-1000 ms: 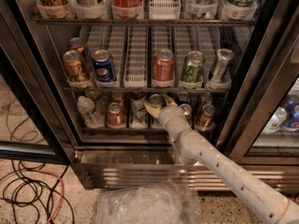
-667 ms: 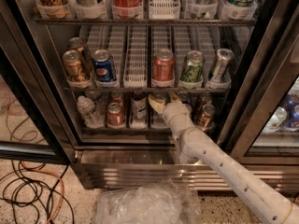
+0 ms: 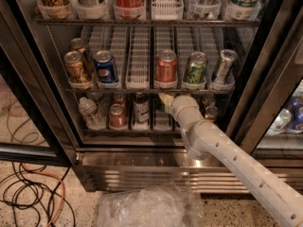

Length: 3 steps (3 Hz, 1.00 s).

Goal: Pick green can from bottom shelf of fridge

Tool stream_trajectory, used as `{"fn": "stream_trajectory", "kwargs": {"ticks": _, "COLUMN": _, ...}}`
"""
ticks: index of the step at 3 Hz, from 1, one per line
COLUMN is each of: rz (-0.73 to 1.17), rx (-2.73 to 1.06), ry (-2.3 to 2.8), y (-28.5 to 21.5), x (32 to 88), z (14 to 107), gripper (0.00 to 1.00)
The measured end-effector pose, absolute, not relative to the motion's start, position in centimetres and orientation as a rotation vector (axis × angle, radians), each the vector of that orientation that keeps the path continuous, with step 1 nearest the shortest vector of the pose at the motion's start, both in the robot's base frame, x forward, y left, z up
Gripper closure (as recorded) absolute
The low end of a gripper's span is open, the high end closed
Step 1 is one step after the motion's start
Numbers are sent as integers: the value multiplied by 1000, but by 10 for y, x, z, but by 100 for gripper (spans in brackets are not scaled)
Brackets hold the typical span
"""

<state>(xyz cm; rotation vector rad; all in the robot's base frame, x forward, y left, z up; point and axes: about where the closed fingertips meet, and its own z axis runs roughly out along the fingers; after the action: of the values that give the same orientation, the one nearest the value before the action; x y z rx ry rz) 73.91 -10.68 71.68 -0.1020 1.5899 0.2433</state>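
The fridge [image 3: 142, 170] stands open in front of me. My white arm reaches in from the lower right, and the gripper [image 3: 165, 99] is inside the bottom shelf [image 3: 124, 133], just under the rack above and to the right of a dark bottle [image 3: 140, 109]. The dark green can shows only in part; the gripper and wrist cover the lane where they reach in. The brighter green can [image 3: 195, 69] stands on the rack above, right over the wrist.
The bottom shelf also holds a clear bottle [image 3: 90, 112], a red can [image 3: 117, 116] and brown cans [image 3: 210, 112] right of the wrist. Above stand gold, blue [image 3: 104, 66], red [image 3: 166, 66] and silver cans. Crumpled plastic [image 3: 147, 207] and cables [image 3: 28, 193] lie on the floor.
The gripper and wrist have moved a little to the right and up, toward the rack above. The dark green can has moved with the gripper; the other cans and bottles have not moved.
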Motion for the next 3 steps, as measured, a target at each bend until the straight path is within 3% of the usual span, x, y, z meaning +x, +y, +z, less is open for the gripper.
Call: {"fn": "stream_trajectory", "kwargs": {"ticks": 3, "rz": 289, "rx": -153, "ry": 1707, "y": -114, "x": 716, "z": 722, "gripper": 100}}
